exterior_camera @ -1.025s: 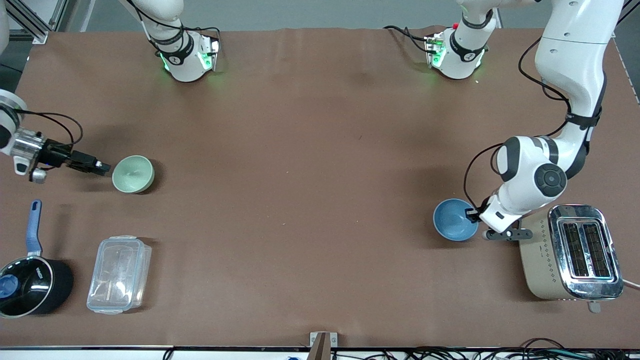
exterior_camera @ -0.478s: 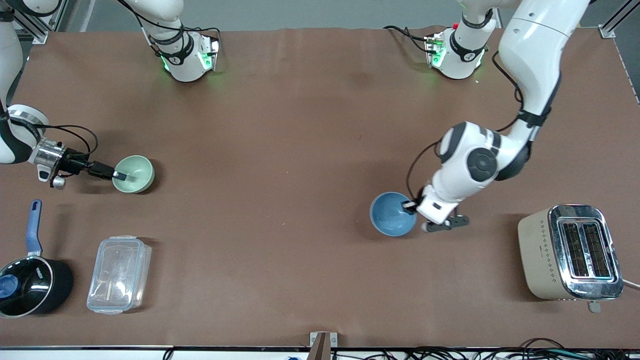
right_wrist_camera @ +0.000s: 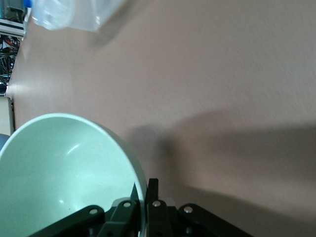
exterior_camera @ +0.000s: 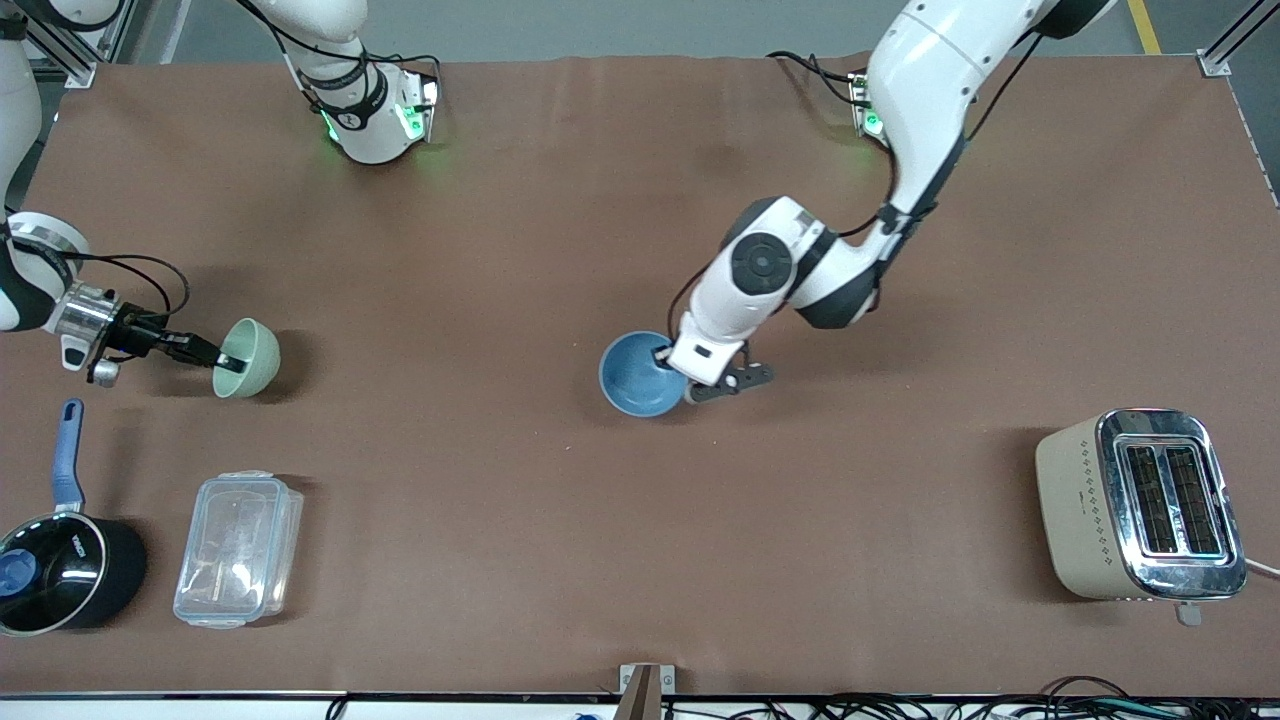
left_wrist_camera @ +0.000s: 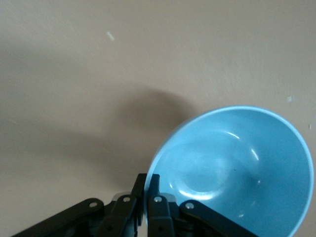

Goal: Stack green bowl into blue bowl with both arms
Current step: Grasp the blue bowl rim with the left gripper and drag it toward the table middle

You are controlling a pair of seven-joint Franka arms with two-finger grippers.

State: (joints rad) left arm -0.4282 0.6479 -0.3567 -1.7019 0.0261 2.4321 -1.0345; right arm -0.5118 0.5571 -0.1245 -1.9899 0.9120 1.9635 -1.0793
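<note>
left gripper (exterior_camera: 672, 362) pinches my glossy blue bowl (exterior_camera: 636, 376) by its rim mid-table, while right gripper (exterior_camera: 228, 359) clamps the tilted mint-green bowl (exterior_camera: 250, 357).

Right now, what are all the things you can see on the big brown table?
green bowl: one, pale mint green, tilted, toward the right arm's end of the table.
blue bowl: one, light blue inside, over the middle of the table.
pot: one, black with blue handle, nearer to the front camera than the green bowl.
plastic box: one, clear, beside the pot.
toaster: one, beige and silver, toward the left arm's end.
right gripper: black, shut on the green bowl's rim.
left gripper: black, shut on the blue bowl's rim.
</note>
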